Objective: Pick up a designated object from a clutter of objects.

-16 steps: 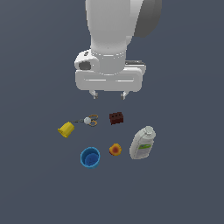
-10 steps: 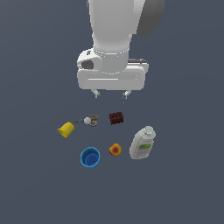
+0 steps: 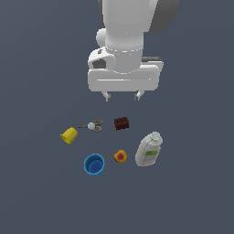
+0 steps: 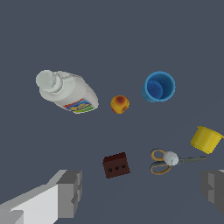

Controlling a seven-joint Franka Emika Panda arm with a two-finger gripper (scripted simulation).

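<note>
Orange fruit (image 3: 120, 156) unmoved; gripper (image 3: 122, 96) higher

fruit (image 3: 120, 156) between cup (image 3: 94, 164) and bottle (image 3: 149, 150) | brick (image 3: 121, 123) behind fruit

Small round fruit (image 3: 120, 156), orange-yellow with red blotches, resting on the dark floor, lying between the blue cup (image 3: 94, 164) and the white labelled bottle (image 3: 149, 150), apart from both. Blue cup upright, mouth open upward, clearly larger than the fruit. Bottle standing upright, white cap on top, green-and-coloured labels on its sides. Dark brown studded brick (image 3: 121, 123) farther back, near the fruit but not touching. Small yellow cup (image 3: 69, 135) tipped on its side at the exterior view's left. Beside it, orange-handled scissors (image 3: 93, 126) lying flat, a small white ball at the pivot, blades pointing toward the yellow cup.
</note>
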